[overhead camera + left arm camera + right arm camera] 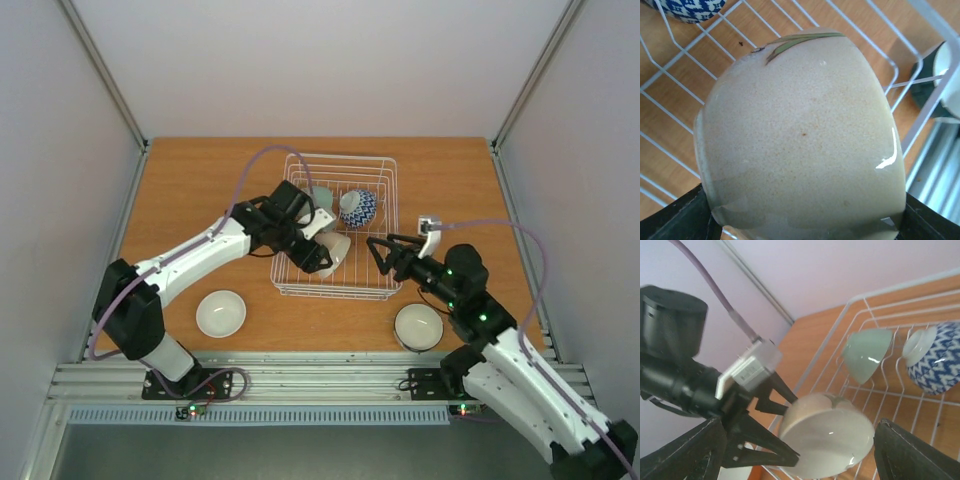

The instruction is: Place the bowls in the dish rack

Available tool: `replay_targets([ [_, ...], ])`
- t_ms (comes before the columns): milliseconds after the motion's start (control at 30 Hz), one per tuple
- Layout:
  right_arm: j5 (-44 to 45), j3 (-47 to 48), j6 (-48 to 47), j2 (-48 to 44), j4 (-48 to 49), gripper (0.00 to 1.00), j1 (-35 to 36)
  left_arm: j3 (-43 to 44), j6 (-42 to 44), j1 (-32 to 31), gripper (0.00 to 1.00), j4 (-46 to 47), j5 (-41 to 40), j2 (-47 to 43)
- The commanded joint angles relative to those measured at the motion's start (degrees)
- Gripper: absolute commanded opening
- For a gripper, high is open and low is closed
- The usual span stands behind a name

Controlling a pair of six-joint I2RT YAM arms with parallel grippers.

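Wooden table (200,190) fills our view, the white dish rack (340,155) standing mid-table. Our left gripper (320,255) grasps a cream bowl (338,247) tilted inside the rack's near end; our right gripper (383,252) hangs released beside the rack's right edge. We see a green bowl (322,197) and a blue bowl (358,207) at the rack's far end.

Lab test cell: white enclosure walls (60,150)
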Motion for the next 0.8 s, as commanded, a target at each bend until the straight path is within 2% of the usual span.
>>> replay_targets([
  [0, 6.2, 2.8, -4.1, -11.4, -14.6, 0.81, 0.0, 4.0, 4.4, -5.2, 0.0, 5.8, -16.6, 0.9],
  [133, 6.8, 4.4, -4.3, -20.7, -21.9, 0.85, 0.0, 6.0, 5.5, -9.1, 0.0, 6.2, -19.9, 3.7],
  [267, 6.8, 6.0, -4.3, -26.1, -27.3, 0.86, 0.1, 6.9, 6.8, -12.1, 0.01, 7.7, -26.0, 5.4],
  [567, 5.2, 6.8, -3.7, -30.4, -31.0, 0.86, 0.1, 8.6, 10.4, -16.5, 0.0, 11.0, -37.2, 10.9],
  [767, 4.0, 6.7, -2.8, -31.0, -30.7, 0.86, 0.1, 9.4, 15.7, -19.6, 0.0, 17.6, -49.2, 15.7],
])
